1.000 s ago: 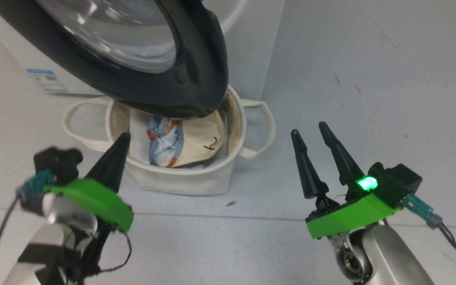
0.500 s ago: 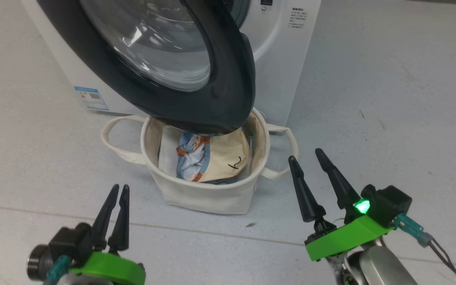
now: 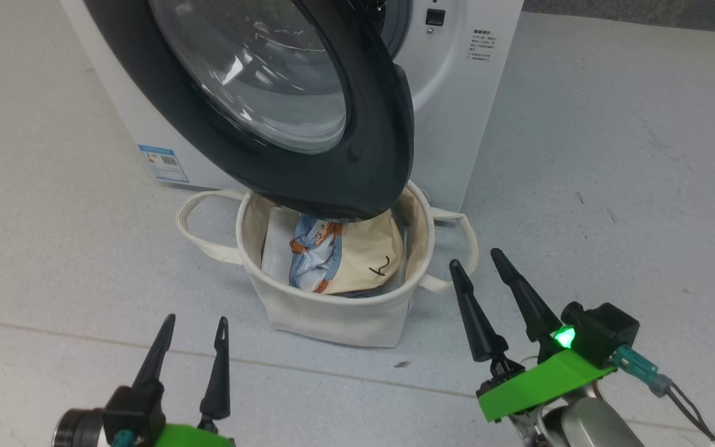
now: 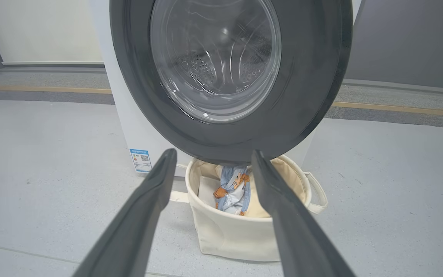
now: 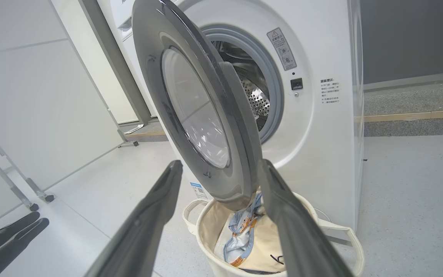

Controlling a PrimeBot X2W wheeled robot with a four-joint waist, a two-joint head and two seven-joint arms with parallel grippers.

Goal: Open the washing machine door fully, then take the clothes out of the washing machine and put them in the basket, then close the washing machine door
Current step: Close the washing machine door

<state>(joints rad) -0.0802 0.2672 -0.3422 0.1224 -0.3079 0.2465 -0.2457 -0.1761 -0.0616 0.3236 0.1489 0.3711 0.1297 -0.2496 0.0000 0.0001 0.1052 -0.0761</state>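
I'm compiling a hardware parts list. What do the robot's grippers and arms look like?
Both the left gripper and right gripper have two long, tapered black fingers on bright green mounts. The right one carries a black camera block, a glowing green light, a teal connector with thin dark wires, and a silver forearm.

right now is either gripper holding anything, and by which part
Nothing is held. The left gripper and the right gripper both stand open and empty, short of the basket, where the clothes lie.
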